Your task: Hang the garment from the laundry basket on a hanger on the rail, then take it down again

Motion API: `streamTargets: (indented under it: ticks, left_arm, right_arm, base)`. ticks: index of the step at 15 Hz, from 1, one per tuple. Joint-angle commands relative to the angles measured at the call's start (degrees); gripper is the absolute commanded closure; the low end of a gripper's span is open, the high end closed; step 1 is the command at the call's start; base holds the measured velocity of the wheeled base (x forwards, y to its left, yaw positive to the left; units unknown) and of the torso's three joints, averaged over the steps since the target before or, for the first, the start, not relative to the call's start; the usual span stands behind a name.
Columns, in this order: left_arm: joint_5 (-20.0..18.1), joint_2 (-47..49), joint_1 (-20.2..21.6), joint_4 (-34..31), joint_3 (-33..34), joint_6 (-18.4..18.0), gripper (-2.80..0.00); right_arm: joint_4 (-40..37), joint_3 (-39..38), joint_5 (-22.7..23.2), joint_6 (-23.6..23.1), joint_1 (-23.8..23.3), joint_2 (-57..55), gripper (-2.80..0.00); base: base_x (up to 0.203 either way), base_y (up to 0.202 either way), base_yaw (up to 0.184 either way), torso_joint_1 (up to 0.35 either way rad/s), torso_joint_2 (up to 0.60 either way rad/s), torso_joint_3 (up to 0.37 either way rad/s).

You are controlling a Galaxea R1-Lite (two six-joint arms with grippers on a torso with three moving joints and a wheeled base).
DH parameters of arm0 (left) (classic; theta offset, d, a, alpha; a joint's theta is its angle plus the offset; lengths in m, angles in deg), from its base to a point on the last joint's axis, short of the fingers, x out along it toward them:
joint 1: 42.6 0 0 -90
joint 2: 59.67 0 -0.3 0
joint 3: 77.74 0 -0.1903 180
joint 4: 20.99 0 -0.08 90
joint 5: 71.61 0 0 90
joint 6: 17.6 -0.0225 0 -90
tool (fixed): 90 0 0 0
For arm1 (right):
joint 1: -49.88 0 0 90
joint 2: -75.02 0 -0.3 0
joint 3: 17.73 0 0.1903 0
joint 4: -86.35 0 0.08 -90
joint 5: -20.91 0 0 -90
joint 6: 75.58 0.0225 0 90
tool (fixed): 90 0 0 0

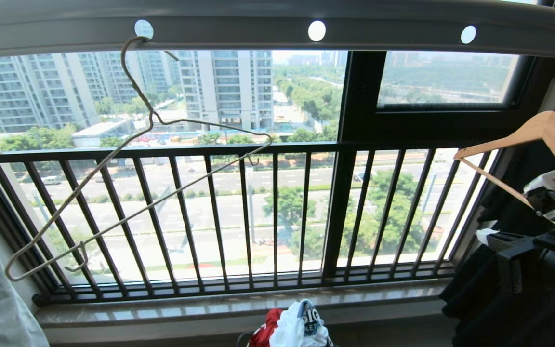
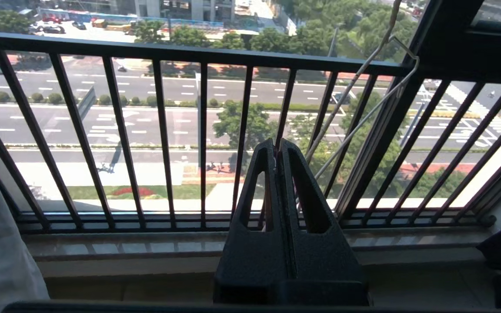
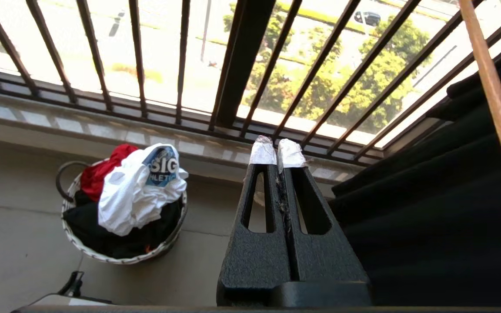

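Garment (image 3: 135, 191): crumpled on top of laundry basket (image 3: 124, 258), floor below sill. Hanger (image 1: 133, 159): bare, tilted, hooked into hole of rail (image 1: 277, 29). Left gripper (image 2: 278, 150): fingers pressed together, nothing held. Right gripper (image 3: 278, 152): likewise closed, empty, beside black garment (image 3: 429, 217)

Laundry basket (image 1: 246, 337) cut off; print lettering (image 3: 162, 167) partly folded.
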Motion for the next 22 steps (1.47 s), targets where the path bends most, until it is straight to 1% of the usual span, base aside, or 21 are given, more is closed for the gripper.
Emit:
streamTargets:
  ticks: [1,2,3,4,5,7,8,9,11,12,13,14,15,17,18,19,20,21,22]
  left_arm:
    - [-0.7,-6.0,4.9,3.3,5.0,0.1,0.00]
    - [-1.8,-8.8,6.3,4.2,7.1,0.2,0.00]
    - [-3.8,-11.6,7.5,4.9,8.8,0.6,0.00]
    - [-7.0,-14.5,9.0,5.5,10.3,2.0,0.00]
    - [-9.2,-17.1,10.6,5.8,11.5,3.4,0.00]
    - [-10.7,-21.3,12.8,5.8,14.6,4.3,0.00]
    - [-11.2,-23.4,13.4,5.7,16.0,4.4,0.00]
    - [-11.9,-25.5,13.7,5.0,17.7,4.4,0.00]
    - [-13.8,-29.3,13.7,2.8,22.7,4.2,0.00]
    - [-14.3,-30.4,13.7,2.4,25.5,3.6,0.00]
    - [-14.6,-31.5,13.7,2.3,27.9,2.1,0.00]
    - [-14.8,-32.5,13.7,2.2,28.8,0.7,0.00]
    - [-14.8,-32.8,13.7,2.2,29.4,-0.2,0.00]
    - [-14.8,-33.2,13.7,2.4,33.1,-3.6,0.00]
    - [-14.7,-34.8,13.7,2.4,35.6,-6.2,0.00]
    - [-14.5,-36.0,13.7,2.5,38.8,-8.6,0.00]
    - [-14.2,-36.1,13.7,2.8,41.5,-9.9,0.00]
    - [-14.0,-36.2,13.7,4.5,43.8,-10.7,0.00]
    - [-14.1,-36.2,13.7,8.1,46.3,-11.3,0.00]
  right_arm:
    - [-2.5,-2.5,-0.8,-0.1,-5.6,16.3,0.00]
    - [-4.8,-2.8,-1.8,-0.3,-8.2,22.0,0.00]
    - [-7.6,-3.0,-2.8,-0.7,-10.0,27.0,0.00]
    - [-11.5,-3.1,-3.9,-1.2,-11.7,32.1,0.00]
    - [-15.8,-2.5,-5.1,-1.5,-13.8,36.6,0.00]
    - [-25.9,1.3,-6.6,-2.1,-19.3,42.6,0.00]
    - [-29.5,3.3,-6.9,-2.2,-22.0,44.1,0.00]
    - [-31.5,4.1,-7.0,-2.4,-23.8,45.8,0.00]
    - [-33.3,2.6,-6.2,-2.8,-24.9,49.2,0.00]
    - [-33.7,0.1,-5.9,-2.8,-24.8,51.1,0.00]
    - [-33.7,-2.7,-5.6,-2.6,-24.5,52.9,0.00]
    - [-33.6,-5.7,-5.0,-2.4,-24.0,54.8,0.00]
    - [-32.9,-8.8,-3.2,-2.2,-23.6,57.1,0.00]
    - [-28.9,-15.5,5.0,-0.4,-23.2,62.6,0.00]
    - [-26.5,-19.1,8.7,1.7,-23.2,64.4,0.00]
    - [-22.1,-22.2,11.1,6.0,-23.1,64.7,0.00]
    - [-18.4,-24.9,14.5,8.5,-23.1,64.8,0.00]
    - [-15.3,-27.5,17.2,9.6,-23.1,64.8,0.00]
    - [-11.6,-30.3,18.6,10.3,-23.1,64.8,0.00]
  base:
    - [0.000,0.000,0.000,0.000,0.00,0.000]
    - [0.000,0.000,0.000,0.000,0.00,0.000]
    - [0.000,0.000,0.000,0.000,0.00,0.000]
    - [0.000,0.000,0.000,0.000,0.00,0.000]
    - [0.000,0.000,0.000,0.000,0.00,0.000]
    - [0.000,0.000,0.000,0.000,0.00,0.000]
    - [0.000,0.000,0.000,0.000,0.00,0.000]
    - [0.000,0.000,0.000,0.000,0.00,0.000]
    - [0.000,0.000,0.000,0.000,0.00,0.000]
    - [0.000,0.000,0.000,0.000,0.00,0.000]
    - [0.000,0.000,0.000,0.000,0.00,0.000]
    - [0.000,0.000,0.000,0.000,0.00,0.000]
    - [0.000,0.000,0.000,0.000,0.00,0.000]
    - [0.000,0.000,0.000,0.000,0.00,0.000]
    - [0.000,0.000,0.000,0.000,0.00,0.000]
    - [0.000,0.000,0.000,0.000,0.00,0.000]
    - [0.000,0.000,0.000,0.000,0.00,0.000]
    - [0.000,0.000,0.000,0.000,0.00,0.000]
    - [0.000,0.000,0.000,0.000,0.00,0.000]
